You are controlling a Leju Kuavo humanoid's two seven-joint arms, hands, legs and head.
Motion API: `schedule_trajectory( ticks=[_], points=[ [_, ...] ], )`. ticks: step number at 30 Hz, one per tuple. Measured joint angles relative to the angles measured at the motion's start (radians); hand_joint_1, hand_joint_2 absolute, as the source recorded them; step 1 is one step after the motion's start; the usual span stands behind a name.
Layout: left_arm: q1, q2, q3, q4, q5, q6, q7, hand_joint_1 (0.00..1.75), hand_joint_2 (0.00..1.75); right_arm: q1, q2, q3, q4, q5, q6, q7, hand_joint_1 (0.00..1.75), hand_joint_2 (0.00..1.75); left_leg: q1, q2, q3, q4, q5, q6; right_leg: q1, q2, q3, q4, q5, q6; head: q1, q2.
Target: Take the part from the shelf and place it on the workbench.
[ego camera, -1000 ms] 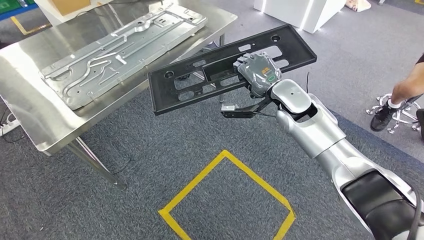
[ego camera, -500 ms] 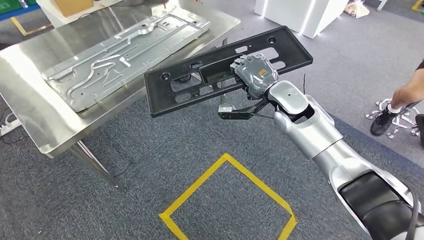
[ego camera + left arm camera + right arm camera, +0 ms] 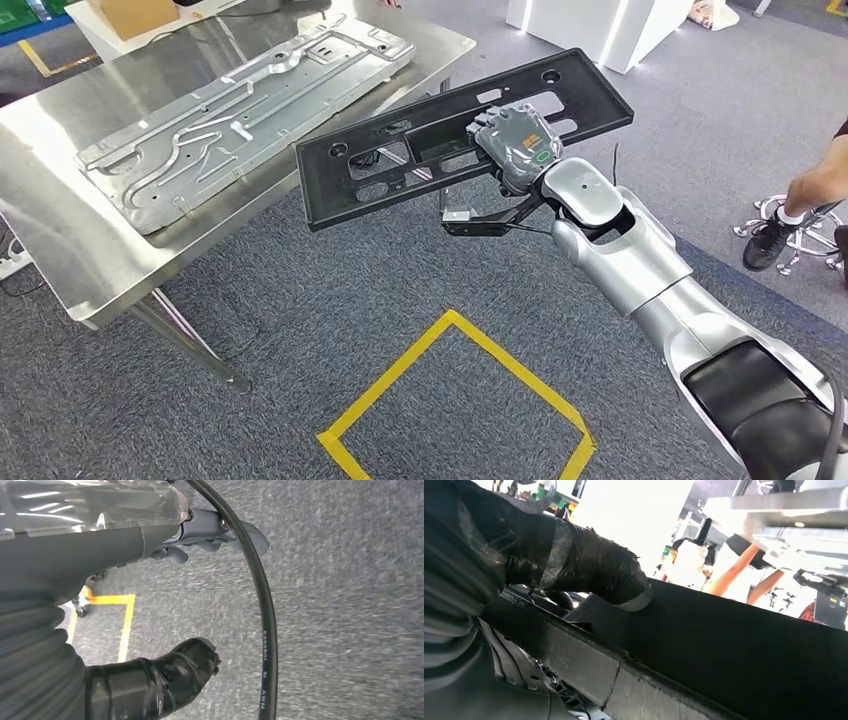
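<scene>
While the right hand [image 3: 515, 145] grips the long black panel [image 3: 400, 150] near its middle, fingers wrapped over the panel's near edge, the panel hangs in the air, tilted, its left end just over the near edge of the steel table [image 3: 60, 250] and its right end out toward two o'clock. In the right wrist view the thumb [image 3: 594, 575] presses against the panel's dark face [image 3: 734, 650]. A grey stamped metal sheet [image 3: 230, 110] lies flat on the table at ten o'clock, apart from the panel. A yellow taped square [image 3: 455, 400] marks the grey carpet at six o'clock. A person's leg and shoe [image 3: 775, 235] show at three o'clock beside a chair base. The left hand [image 3: 150, 680] hangs above the carpet holding nothing; how far its fingers are spread I cannot tell.
</scene>
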Motion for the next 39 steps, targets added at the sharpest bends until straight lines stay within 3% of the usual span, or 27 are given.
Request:
schedule_trajectory(
  ticks=[3, 5, 8, 9, 10, 11, 13, 14, 15, 17, 19, 21, 23, 25, 26, 27, 28, 30, 33, 35, 36, 39],
  points=[
    [0.0, 0.004, 0.003, 0.0, 0.001, -0.001, 0.001, 0.0, 1.75, 0.0, 0.0, 0.003, 0.001, 0.0, 0.0, 0.0, 1.75, 1.75, -0.004, 0.003, 0.027, -0.043, -0.007, 0.016, -0.003, -0.002, 0.004, 0.006, 0.013, 0.017, 0.0, 0.0],
    [0.001, 0.003, 0.004, 0.0, 0.002, -0.003, 0.002, 0.0, 1.75, -0.002, 0.0, 0.006, 0.002, 0.0, 0.0, 0.0, 1.75, 1.75, -0.001, 0.004, 0.05, -0.06, -0.005, 0.024, -0.003, -0.003, -0.011, 0.046, -0.006, 0.022, 0.0, 0.0],
    [-0.001, -0.001, 0.005, 0.0, 0.002, -0.005, 0.002, 0.0, 1.75, -0.004, 0.001, 0.007, 0.004, -0.001, 0.001, -0.001, 1.75, 1.75, -0.001, 0.002, 0.061, -0.06, -0.011, 0.031, -0.001, -0.002, -0.1, 0.206, -0.08, 0.026, 0.0, 0.0],
    [0.0, -0.003, 0.005, 0.0, 0.002, -0.006, 0.002, 0.0, 1.75, -0.001, 0.001, 0.007, 0.006, -0.001, 0.002, -0.001, 1.75, 1.75, -0.001, 0.001, 0.063, -0.056, -0.016, 0.031, -0.001, -0.002, -0.129, 0.247, -0.09, 0.029, 0.0, 0.0],
    [0.002, -0.005, 0.006, 0.0, 0.004, -0.006, 0.002, 0.0, 1.75, 0.001, 0.001, 0.007, 0.008, -0.001, 0.002, -0.001, 1.75, 1.75, 0.0, 0.0, 0.065, -0.052, -0.023, 0.03, -0.001, -0.002, -0.144, 0.255, -0.08, 0.03, 0.0, 0.0],
    [0.003, -0.006, 0.007, 0.0, 0.006, -0.007, 0.002, 0.0, 1.75, 0.002, 0.001, 0.007, 0.009, -0.001, 0.003, -0.001, 1.75, 1.75, 0.0, -0.001, 0.069, -0.045, -0.031, 0.027, -0.002, -0.003, -0.138, 0.226, -0.05, 0.032, 0.0, 0.0],
    [0.005, -0.008, 0.011, 0.0, 0.013, -0.009, 0.003, 0.0, 1.75, 0.0, 0.001, 0.007, 0.009, -0.001, 0.003, -0.001, 1.75, 1.75, 0.002, -0.002, 0.077, -0.031, -0.051, 0.02, -0.003, -0.004, -0.095, 0.108, 0.025, 0.029, 0.0, 0.0],
    [0.004, -0.009, 0.013, 0.0, 0.015, -0.01, 0.003, 0.0, 1.75, -0.002, 0.001, 0.007, 0.01, -0.001, 0.003, -0.001, 1.75, 1.75, 0.002, -0.002, 0.078, -0.023, -0.06, 0.014, 0.001, -0.004, -0.078, 0.058, 0.039, 0.025, 0.0, 0.0],
    [0.003, -0.01, 0.016, 0.0, 0.017, -0.01, 0.004, 0.0, 1.75, -0.003, 0.002, 0.007, 0.01, -0.002, 0.003, -0.001, 1.75, 1.75, 0.002, -0.002, 0.076, -0.018, -0.067, 0.008, 0.003, -0.004, -0.068, 0.029, 0.045, 0.018, 0.0, 0.0],
    [0.002, -0.011, 0.019, 0.0, 0.016, -0.011, 0.004, 0.0, 1.75, -0.003, 0.002, 0.007, 0.012, -0.003, 0.003, -0.001, 1.75, 1.75, 0.0, -0.001, 0.074, -0.012, -0.075, -0.005, 0.009, -0.002, -0.063, 0.016, 0.032, 0.003, 0.001, 0.0],
    [0.002, -0.011, 0.021, 0.0, 0.016, -0.011, 0.005, 0.0, 1.75, -0.002, 0.002, 0.007, 0.013, -0.003, 0.003, -0.001, 1.75, 1.75, 0.001, -0.001, 0.074, -0.001, -0.083, -0.014, 0.006, 0.0, -0.049, 0.012, 0.032, -0.01, 0.001, 0.0],
    [0.001, -0.011, 0.023, 0.0, 0.016, -0.011, 0.005, 0.0, 1.75, -0.004, 0.003, 0.007, 0.013, -0.003, 0.003, -0.001, 1.75, 1.75, 0.004, -0.001, 0.035, 0.073, -0.101, -0.023, 0.002, 0.0, -0.029, 0.001, 0.027, -0.018, 0.0, 0.0],
    [0.002, -0.012, 0.024, 0.0, 0.016, -0.011, 0.005, 0.0, 1.75, -0.004, 0.003, 0.007, 0.014, -0.003, 0.003, -0.001, 1.75, 1.75, 0.009, -0.001, -0.044, 0.198, -0.141, -0.03, 0.002, 0.0, -0.012, -0.005, 0.016, -0.023, 0.0, 0.0],
    [0.005, -0.014, 0.024, 0.0, 0.016, -0.011, 0.005, 0.0, 1.75, -0.001, 0.004, 0.007, 0.015, -0.003, 0.003, -0.001, 1.75, 1.75, 0.012, 0.0, -0.103, 0.259, -0.157, -0.035, 0.003, 0.001, 0.007, -0.006, 0.0, -0.022, 0.0, 0.0],
    [0.005, -0.015, 0.024, 0.0, 0.016, -0.012, 0.005, 0.0, 1.75, 0.0, 0.004, 0.007, 0.015, -0.003, 0.003, -0.001, 1.75, 1.75, 0.013, 0.0, -0.108, 0.235, -0.134, -0.035, 0.004, 0.001, 0.02, -0.006, -0.009, -0.021, 0.0, 0.0],
    [0.006, -0.016, 0.025, 0.0, 0.016, -0.012, 0.005, 0.0, 1.75, 0.0, 0.004, 0.007, 0.015, -0.003, 0.003, -0.001, 1.75, 1.75, 0.013, -0.001, -0.097, 0.18, -0.089, -0.032, 0.005, 0.002, 0.033, -0.006, -0.018, -0.02, 0.0, 0.0],
    [0.007, -0.015, 0.025, 0.0, 0.016, -0.012, 0.005, 0.0, 1.75, 0.0, 0.005, 0.007, 0.015, -0.003, 0.003, -0.001, 1.75, 1.75, 0.011, -0.001, -0.077, 0.107, -0.034, -0.026, 0.006, 0.002, 0.046, -0.007, -0.028, -0.018, 0.0, 0.0],
    [0.008, -0.013, 0.025, 0.001, 0.016, -0.012, 0.005, 0.0, 1.75, -0.003, 0.006, 0.007, 0.015, -0.004, 0.003, -0.001, 1.75, 1.75, 0.004, -0.003, -0.043, 0.005, 0.025, -0.013, 0.007, 0.002, 0.063, -0.012, -0.042, -0.012, 0.001, 0.0],
    [0.008, -0.009, 0.026, 0.001, 0.015, -0.012, 0.004, 0.0, 1.75, -0.001, 0.006, 0.007, 0.016, -0.004, 0.004, -0.001, 1.75, 1.75, -0.004, -0.002, -0.017, -0.03, 0.026, 0.008, 0.009, 0.003, 0.077, -0.012, -0.043, 0.003, 0.001, 0.0],
    [0.008, -0.007, 0.026, 0.001, 0.012, -0.012, 0.004, 0.0, 1.75, -0.002, 0.006, 0.007, 0.016, -0.004, 0.005, -0.001, 1.75, 1.75, -0.002, -0.001, 0.007, -0.046, 0.026, 0.017, 0.008, 0.002, 0.067, 0.024, -0.047, 0.009, 0.002, 0.0],
    [0.007, -0.006, 0.026, 0.001, 0.009, -0.012, 0.003, 0.0, 1.75, -0.005, 0.006, 0.007, 0.016, -0.005, 0.006, -0.002, 1.75, 1.75, 0.0, 0.0, 0.018, -0.053, 0.024, 0.021, 0.008, 0.002, 0.042, 0.068, -0.059, 0.01, 0.002, 0.0],
    [0.003, -0.007, 0.026, 0.001, -0.001, -0.012, 0.001, 0.0, 1.75, -0.005, 0.006, 0.007, 0.016, -0.006, 0.008, -0.004, 1.75, 1.75, 0.001, -0.002, 0.034, -0.053, 0.008, 0.03, 0.008, 0.002, -0.077, 0.241, -0.125, 0.015, 0.002, 0.0]
  ],
)
